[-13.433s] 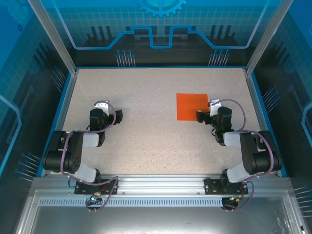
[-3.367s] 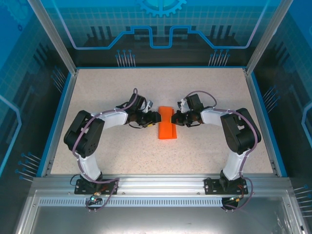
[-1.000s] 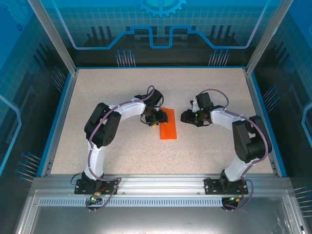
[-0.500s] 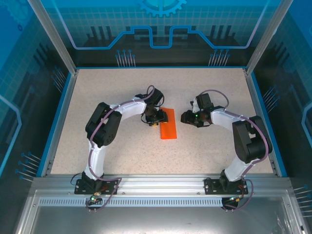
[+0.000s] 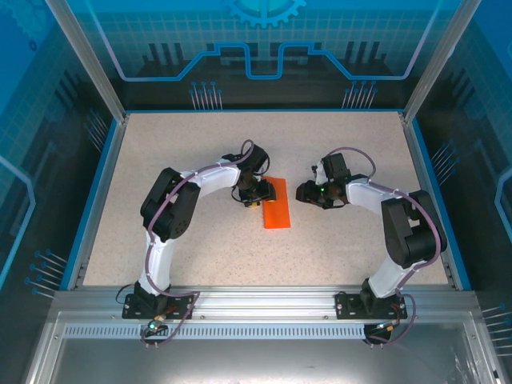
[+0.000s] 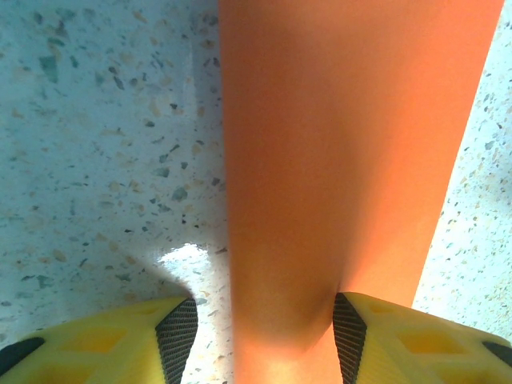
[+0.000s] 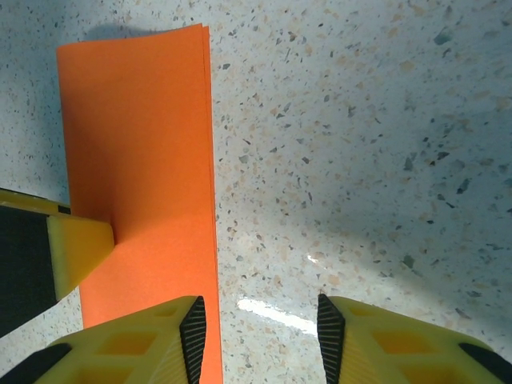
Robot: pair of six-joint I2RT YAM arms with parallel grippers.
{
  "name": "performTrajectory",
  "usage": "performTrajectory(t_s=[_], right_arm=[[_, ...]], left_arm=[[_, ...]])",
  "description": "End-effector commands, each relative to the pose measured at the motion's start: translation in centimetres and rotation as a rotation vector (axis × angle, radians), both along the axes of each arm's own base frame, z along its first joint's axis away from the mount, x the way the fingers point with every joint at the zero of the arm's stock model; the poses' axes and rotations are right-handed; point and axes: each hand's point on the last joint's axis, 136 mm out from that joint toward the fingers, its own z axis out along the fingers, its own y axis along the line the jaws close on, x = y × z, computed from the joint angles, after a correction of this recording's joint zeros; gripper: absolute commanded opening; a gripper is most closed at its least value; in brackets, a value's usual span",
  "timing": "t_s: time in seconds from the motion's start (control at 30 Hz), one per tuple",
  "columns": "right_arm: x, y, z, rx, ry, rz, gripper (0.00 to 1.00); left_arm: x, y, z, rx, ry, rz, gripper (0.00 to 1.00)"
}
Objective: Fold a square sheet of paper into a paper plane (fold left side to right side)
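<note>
Half-folded sheet (image 5: 278, 206) lies flat on the tabletop (image 5: 200, 152); plane creases apparently remain. Open left end effector (image 5: 254, 198) presses its 9 o'clock edge; right end effector (image 5: 302, 192), at 3 o'clock, released.

A speckled, stone-patterned table (image 5: 200, 144) with a blue rim carries a single orange paper sheet (image 5: 277, 210). The sheet lies flat near the middle of the tabletop, folded over into a narrow two-layered rectangle whose long sides run from the near edge towards the far edge.
</note>
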Motion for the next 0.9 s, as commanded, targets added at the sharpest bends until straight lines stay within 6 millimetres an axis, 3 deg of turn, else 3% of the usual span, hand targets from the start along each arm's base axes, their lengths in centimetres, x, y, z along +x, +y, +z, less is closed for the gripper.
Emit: performTrajectory(t_s=[0.0, 0.87], right_arm=[[-0.21, 0.52, 0.99, 0.026, -0.02, 0.009, 0.44], [-0.31, 1.31, 1.34, 0.048, -0.032, 0.03, 0.44]], left_arm=[[-2.06, 1.64, -5.52, 0.126, 0.089, -0.001, 0.54], [-2.44, 2.34, -6.0, 0.161, 0.095, -0.005, 0.54]])
